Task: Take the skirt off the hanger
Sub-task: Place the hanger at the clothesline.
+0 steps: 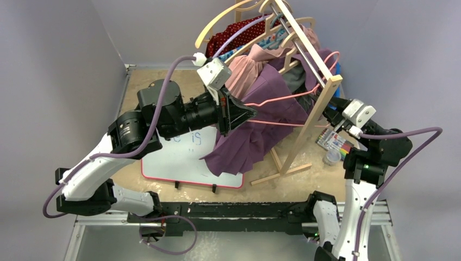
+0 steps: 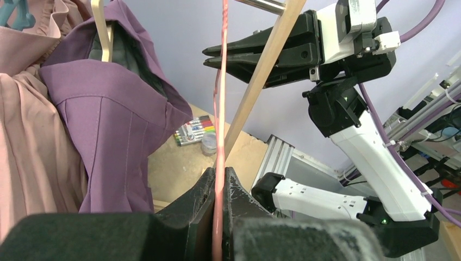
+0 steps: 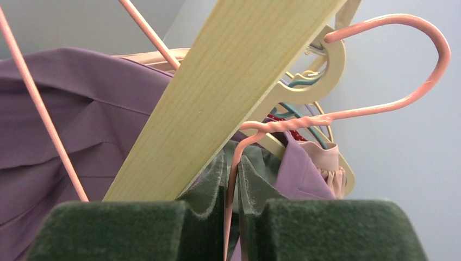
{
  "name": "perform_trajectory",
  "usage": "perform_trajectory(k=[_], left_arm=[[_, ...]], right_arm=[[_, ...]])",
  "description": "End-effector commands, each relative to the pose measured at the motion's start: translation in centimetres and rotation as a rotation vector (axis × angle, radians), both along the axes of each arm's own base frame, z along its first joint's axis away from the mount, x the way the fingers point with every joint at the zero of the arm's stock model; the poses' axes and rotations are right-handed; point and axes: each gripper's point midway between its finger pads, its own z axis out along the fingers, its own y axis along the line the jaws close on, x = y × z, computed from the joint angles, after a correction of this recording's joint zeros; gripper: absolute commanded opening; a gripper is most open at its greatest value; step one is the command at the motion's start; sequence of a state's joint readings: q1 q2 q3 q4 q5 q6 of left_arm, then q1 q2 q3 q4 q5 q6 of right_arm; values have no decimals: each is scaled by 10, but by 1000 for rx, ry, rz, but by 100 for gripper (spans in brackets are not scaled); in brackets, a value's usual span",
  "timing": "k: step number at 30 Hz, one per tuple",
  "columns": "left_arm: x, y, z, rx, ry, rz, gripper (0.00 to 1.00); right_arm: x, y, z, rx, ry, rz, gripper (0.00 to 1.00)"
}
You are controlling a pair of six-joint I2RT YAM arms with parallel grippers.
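Purple skirt (image 1: pixel 255 136) hangs mid-tabletop, bunched vs. the leaning wooden rack (image 1: pixel 317 106); lower folds spill onto the right end of the whiteboard (image 1: pixel 176 157). Pink wire hanger (image 1: pixel 282 98) runs across the skirt's upper part, both wire arms showing over the fabric, hook (image 1: pixel 332 58) curling up past the rack's slanted post. Can't tell how the skirt is fixed to the wire.

Left gripper (image 1: pixel 247 114) sits at the skirt's left side, jaws pressed together on one hanger wire. The left wrist view shows the pink wire (image 2: pixel 220 136) pinched btwn the two dark pads and running straight up.

Right gripper (image 1: pixel 328 115) comes in from the right, just behind the rack post. Jaws pinch the hanger's neck just below the twisted part (image 3: pixel 272 126), w/ the hook (image 3: pixel 429 49) looping above. From the left wrist cam its fingertips (image 2: pixel 217 51) look near-closed around the wire.

Behind the skirt: pink garment (image 1: pixel 244 70), red dotted fabric (image 1: pixel 228 38), cream wooden hangers (image 1: pixel 217 22) crowded on the rack top. Marker pack (image 1: pixel 332 140) and a small clear jar (image 1: pixel 331 157) lie on the tabletop (image 1: pixel 142 87) near the right arm.
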State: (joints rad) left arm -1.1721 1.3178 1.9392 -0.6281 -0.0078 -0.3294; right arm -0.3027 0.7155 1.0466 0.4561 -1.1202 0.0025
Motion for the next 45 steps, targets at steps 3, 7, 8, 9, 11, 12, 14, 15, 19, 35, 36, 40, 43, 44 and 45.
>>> perform_trajectory(k=[3,7,8,9,11,12,14,15,19,35,36,40,43,44,45], left_arm=[[-15,49,63,-203,-72,25,0],[-21,54,61,-216,-78,6,0],[-21,52,59,-211,-80,1,0],[-21,50,58,-200,-84,-3,0],[-21,51,58,-198,-85,-2,0],[-21,52,59,-204,-84,-2,0],[-22,58,61,-224,-82,10,0],[-21,61,61,-232,-81,21,0],[-22,72,70,-248,-85,43,0],[-19,61,27,-133,-49,30,0],[-19,62,26,-131,-49,32,0],[-19,55,14,-101,-36,19,0],[-17,52,4,-86,-20,25,0],[-16,54,2,-91,-14,35,0],[-14,56,1,-92,-11,51,0]], right_arm=[[-6,9,0,-123,-71,70,9],[-8,8,2,-135,-95,61,11],[-7,8,3,-133,-96,55,13],[-4,6,3,-136,-95,48,14],[3,1,6,-130,-81,16,17],[4,0,7,-133,-79,4,19],[5,-2,9,-118,-75,-12,26],[6,-4,9,-102,-75,-31,29],[11,-17,15,-13,-77,-133,37],[-12,-109,17,367,66,-739,99],[-13,-115,18,388,65,-770,99],[-20,-113,36,484,60,-745,99],[-23,-106,41,490,66,-712,99],[-22,-106,40,494,69,-709,99],[-22,-106,39,497,71,-707,99]])
